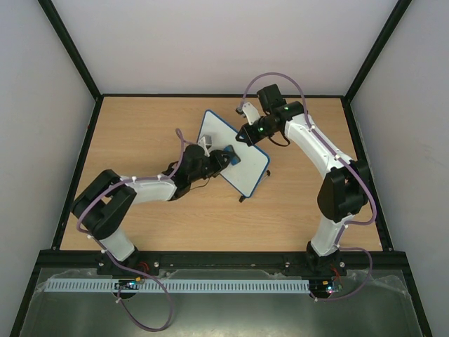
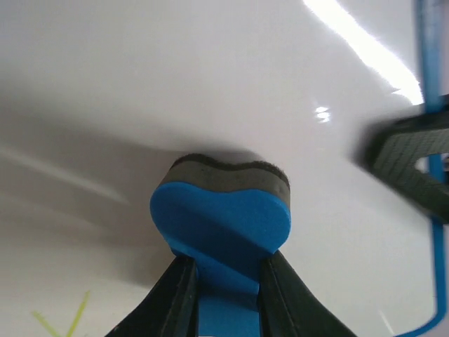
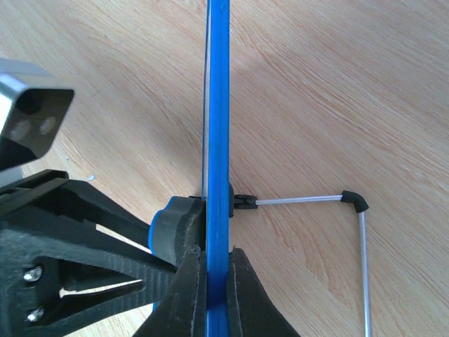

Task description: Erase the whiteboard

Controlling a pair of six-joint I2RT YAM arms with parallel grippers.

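The whiteboard (image 1: pixel 245 165), white with a thin blue rim, stands tilted on the wooden table (image 1: pixel 140 126). My left gripper (image 1: pixel 226 156) is shut on the blue-and-black eraser (image 2: pixel 221 210) and presses its dark felt face against the white board surface (image 2: pixel 210 77). My right gripper (image 1: pixel 247 135) is shut on the board's blue rim (image 3: pixel 218 105) at its upper edge, holding it edge-on in the right wrist view. The eraser (image 3: pixel 174 228) shows there against the board's left face. A faint yellow-green mark (image 2: pixel 66 324) sits at the lower left of the board.
A thin metal stand leg with a black foot (image 3: pixel 354 202) sticks out behind the board onto the table. The right gripper's finger (image 2: pixel 414 158) shows at the board's right edge. Black frame walls (image 1: pixel 77 70) enclose the table.
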